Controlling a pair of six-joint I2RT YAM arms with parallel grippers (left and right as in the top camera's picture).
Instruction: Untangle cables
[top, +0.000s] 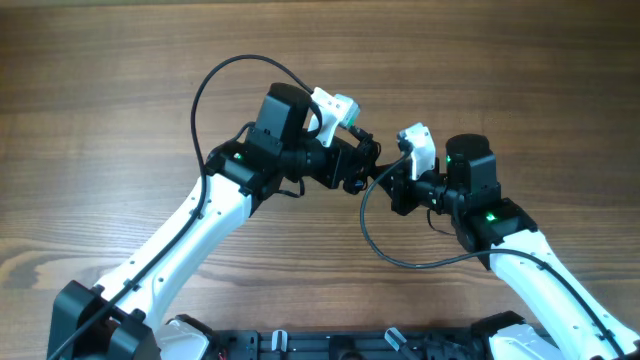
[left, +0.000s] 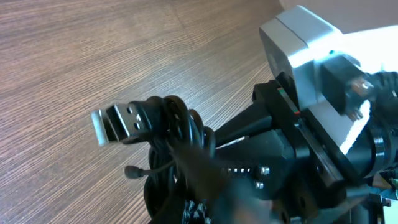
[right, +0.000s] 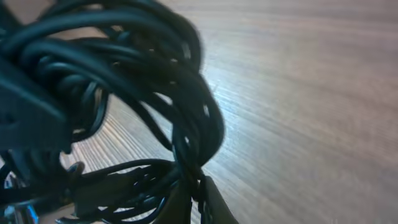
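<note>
Fingers (right: 216, 208) of right gripper (top: 393, 183) pinched shut on cables (left: 177, 127); left gripper (top: 362, 165), at its 10 o'clock, clamps same cables (anchor for pull-apart).

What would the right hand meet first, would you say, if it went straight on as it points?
The knotted cables it grips; just beyond, probably the left hand, though depth is unclear.

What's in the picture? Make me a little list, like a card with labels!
table: brown wooden tabletop
cables: tangled bundle of thin black cords, between both arms
plug: silver flat metal plug sticking out of the bundle
left pincer: shut on the bundle
right pincer: shut on the bundle
untangled: not yet
</note>
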